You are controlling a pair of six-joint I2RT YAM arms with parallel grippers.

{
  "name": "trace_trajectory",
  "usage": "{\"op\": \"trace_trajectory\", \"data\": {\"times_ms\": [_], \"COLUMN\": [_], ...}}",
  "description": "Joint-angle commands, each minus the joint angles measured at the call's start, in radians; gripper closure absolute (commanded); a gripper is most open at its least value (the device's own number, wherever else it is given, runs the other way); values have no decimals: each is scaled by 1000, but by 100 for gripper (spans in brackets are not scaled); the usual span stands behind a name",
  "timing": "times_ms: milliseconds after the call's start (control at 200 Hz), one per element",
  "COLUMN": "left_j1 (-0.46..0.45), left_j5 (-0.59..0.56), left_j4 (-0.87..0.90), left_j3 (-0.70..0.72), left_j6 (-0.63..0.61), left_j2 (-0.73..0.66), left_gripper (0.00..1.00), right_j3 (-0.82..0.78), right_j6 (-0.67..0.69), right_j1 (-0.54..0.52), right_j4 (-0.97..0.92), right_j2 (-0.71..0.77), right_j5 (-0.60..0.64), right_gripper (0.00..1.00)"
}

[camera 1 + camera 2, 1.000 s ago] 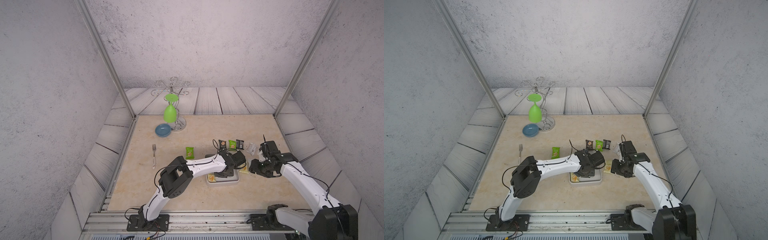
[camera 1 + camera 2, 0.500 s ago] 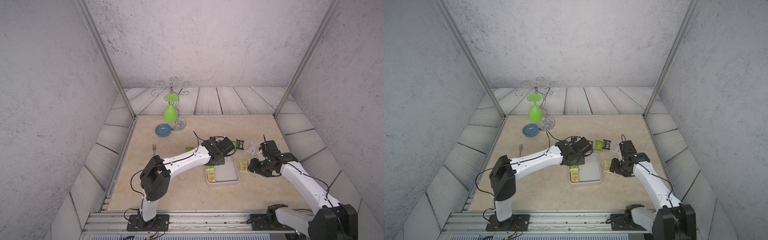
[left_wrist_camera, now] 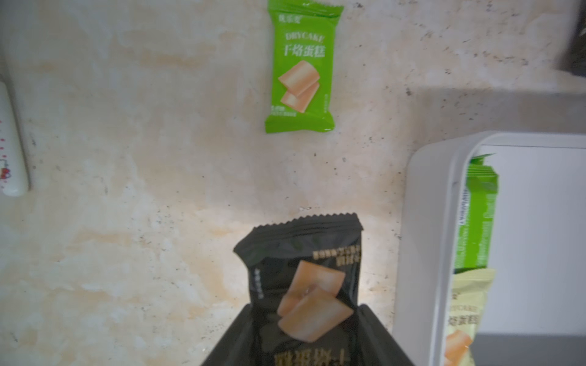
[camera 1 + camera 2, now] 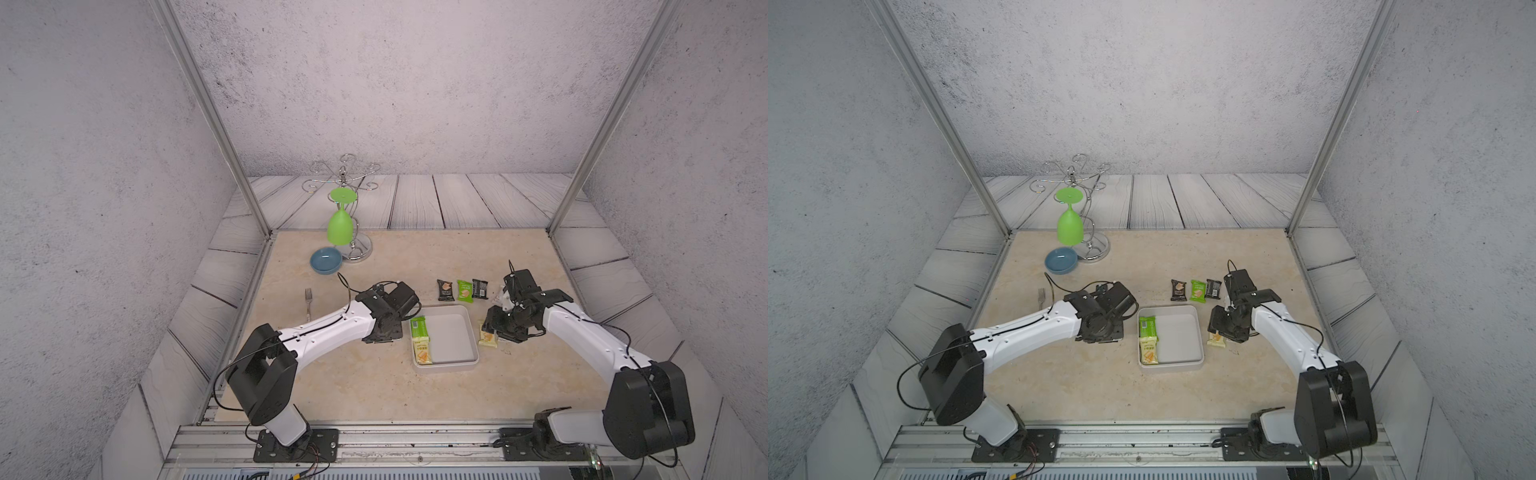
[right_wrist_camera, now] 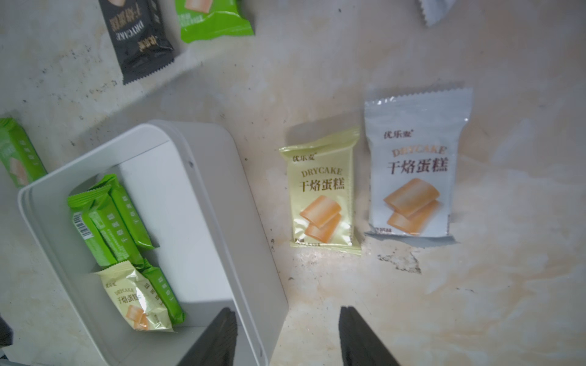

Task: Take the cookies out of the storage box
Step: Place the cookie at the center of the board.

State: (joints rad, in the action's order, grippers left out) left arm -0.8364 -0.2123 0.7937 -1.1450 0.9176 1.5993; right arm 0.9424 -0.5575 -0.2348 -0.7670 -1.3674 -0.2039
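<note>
Counter (image 4: 374,386) is carrying several freed cookies (image 4: 464,290). Storage box (image 4: 446,366) is holding green packets (image 5: 107,221) and a pale yellow one (image 5: 136,301), overlapping along one wall. Right jaws are hanging wide, empty, just beside it. Left jaws are pinching a glossy black packet (image 3: 304,285) over the counter; it could slip.

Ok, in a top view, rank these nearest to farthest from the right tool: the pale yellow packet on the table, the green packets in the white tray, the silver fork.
1. Pale yellow foil packet: on the table beside the right tool, outside the white plastic tray.
2. Green foil packets: inside the tray, along its left wall.
3. Silver metal fork: far over on the left.
</note>
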Motion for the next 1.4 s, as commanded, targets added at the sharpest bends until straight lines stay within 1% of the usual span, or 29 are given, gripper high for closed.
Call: {"op": "trace_trajectory", "data": {"times_ms": [0,170,310,520,711,901,1056,1121,1231,1396], "left_j1": [16,31,42,52,62,63,64,63,64,61], "left_j5": [7,31,43,69,85,86,69,61,48,54], "left_j4": [-30,-97,-150,-209,-232,-228,-197,-183,-152,-104], "left_j3": [40,91,105,107,123,125,111,102,86,55], "left_j6": [-59,-95,-121,-155,-162,-165,-175,-177,-170,-145], "left_j2": [-13,21,71,128,149,138,111,98,64,10], "left_gripper": [48,48,48,49,48,42,29,26,24,23], "right_j3": [43,101,138,149,160,171,163,155,134,81], "right_j6": [-33,-35,-21,-10,-6,1,1,0,1,1], "right_j1": [-11,-19,-23,-24,-24,-24,-25,-25,-27,-27], "right_j4": [18,19,-4,-30,-46,-64,-74,-77,-82,-95], "right_j2": [-38,-93,-127,-138,-134,-120,-91,-72,-35,35], "right_j5": [-2,2,18,41,55,69,78,85,93,106], "right_gripper": [43,43,43,43,43,43,43,43,43,43]}}
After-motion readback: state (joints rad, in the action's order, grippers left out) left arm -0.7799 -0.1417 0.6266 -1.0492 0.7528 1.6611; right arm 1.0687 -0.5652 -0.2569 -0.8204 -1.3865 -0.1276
